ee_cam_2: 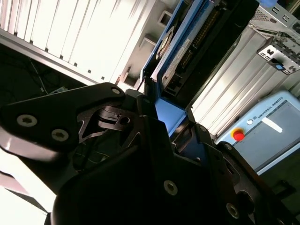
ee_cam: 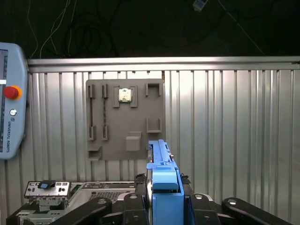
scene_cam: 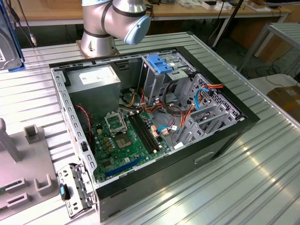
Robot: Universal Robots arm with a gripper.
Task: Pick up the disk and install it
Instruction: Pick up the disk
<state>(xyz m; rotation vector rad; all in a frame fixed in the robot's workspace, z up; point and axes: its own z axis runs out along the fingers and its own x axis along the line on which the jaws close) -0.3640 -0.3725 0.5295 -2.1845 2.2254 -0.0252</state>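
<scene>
My claw (ee_cam: 163,210) is clamped on the disk (ee_cam: 160,159) (its blue rails seen edge-on in both wrist views), which I hold above the ribbed worktop (ee_cam: 225,122), with the grey fixture plate (ee_cam: 112,136) beyond it.

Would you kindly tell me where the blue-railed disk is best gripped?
Across its two broad flat faces near one end, coming in from that end, as the gripper holds the disk in the first wrist view. The thin slab stands edge-on, and its parallel faces likely give a steady seat.
</scene>
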